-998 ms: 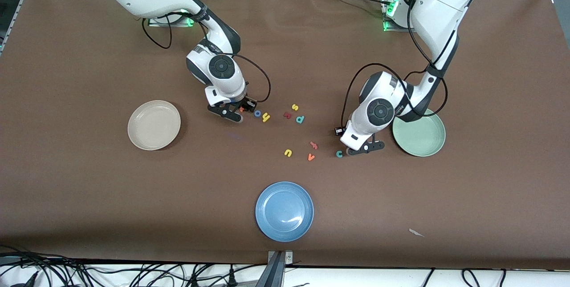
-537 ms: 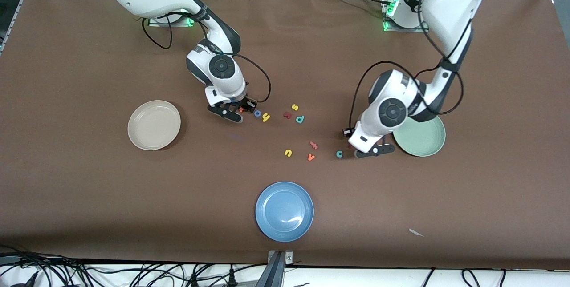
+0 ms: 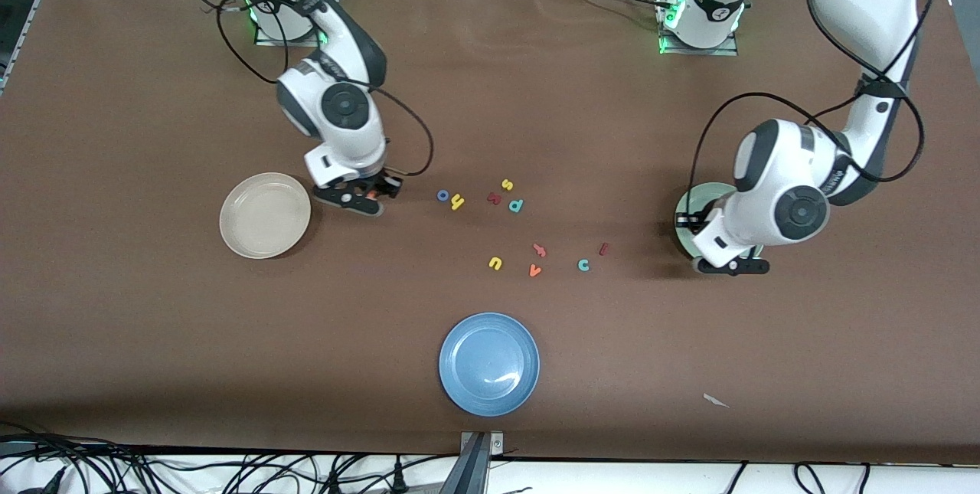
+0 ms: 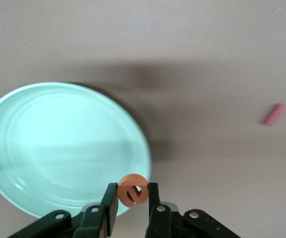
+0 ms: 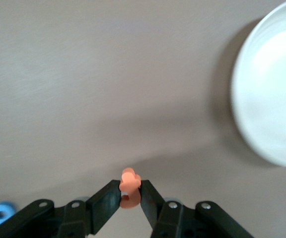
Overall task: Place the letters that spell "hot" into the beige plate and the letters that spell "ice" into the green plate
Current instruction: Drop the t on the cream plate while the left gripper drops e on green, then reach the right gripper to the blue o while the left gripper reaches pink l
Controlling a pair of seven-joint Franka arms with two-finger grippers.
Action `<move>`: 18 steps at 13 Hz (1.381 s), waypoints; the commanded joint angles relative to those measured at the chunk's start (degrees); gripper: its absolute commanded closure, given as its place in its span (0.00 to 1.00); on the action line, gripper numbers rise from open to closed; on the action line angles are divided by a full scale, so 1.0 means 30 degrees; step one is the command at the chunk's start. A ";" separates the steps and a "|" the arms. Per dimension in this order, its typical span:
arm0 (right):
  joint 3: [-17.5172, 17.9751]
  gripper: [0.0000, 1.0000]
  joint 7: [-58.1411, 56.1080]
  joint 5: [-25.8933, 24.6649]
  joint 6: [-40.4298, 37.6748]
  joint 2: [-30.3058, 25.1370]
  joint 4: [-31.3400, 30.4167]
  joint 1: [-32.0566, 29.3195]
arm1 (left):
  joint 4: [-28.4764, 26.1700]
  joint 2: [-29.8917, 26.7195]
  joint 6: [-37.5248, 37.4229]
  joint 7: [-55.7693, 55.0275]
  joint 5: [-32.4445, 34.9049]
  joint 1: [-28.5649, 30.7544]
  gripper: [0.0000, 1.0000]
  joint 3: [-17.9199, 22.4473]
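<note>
Front view: the right tool hangs over bare desk just beside the beige plate. The left tool is over the rim of the green plate. The blue o, yellow h, teal c and maroon i lie on the desk between the plates.

Left wrist view: the left tool pinches the orange e over the green plate's edge.

Right wrist view: the right tool clamps the orange t; the beige plate is near.
</note>
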 commanded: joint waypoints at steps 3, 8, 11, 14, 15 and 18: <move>0.0096 0.92 -0.7584 0.1620 -0.1771 -0.2308 -0.1233 -0.3520 | -0.0730 0.1001 -0.0002 0.1024 0.2405 0.0990 0.94 -0.0231; -0.0487 0.51 -1.2014 0.1620 -0.1626 -0.1781 -0.1292 -0.6223 | -0.0761 0.1267 -0.0002 0.1024 0.2405 0.1022 0.00 -0.0232; -0.0490 0.02 -1.1930 0.1678 -0.1684 -0.1780 -0.1262 -0.6223 | 0.0320 0.0886 -0.0061 0.0384 0.1910 0.0585 0.00 -0.0552; 0.0179 0.03 -1.1463 0.3545 -0.1743 -0.1839 -0.1175 -0.6194 | 0.1988 0.1409 0.0172 -0.2165 0.0709 -0.0934 0.00 -0.1198; 0.0735 0.03 -1.0793 0.4249 -0.1656 -0.1752 -0.1145 -0.6194 | 0.3125 0.2022 0.0173 -0.2198 0.0358 -0.1753 0.00 -0.1169; 0.2814 0.04 -0.5620 0.4345 -0.1509 -0.0788 -0.0446 -0.5670 | 0.3898 0.3079 0.0783 -0.2606 0.0237 -0.2697 0.00 -0.1169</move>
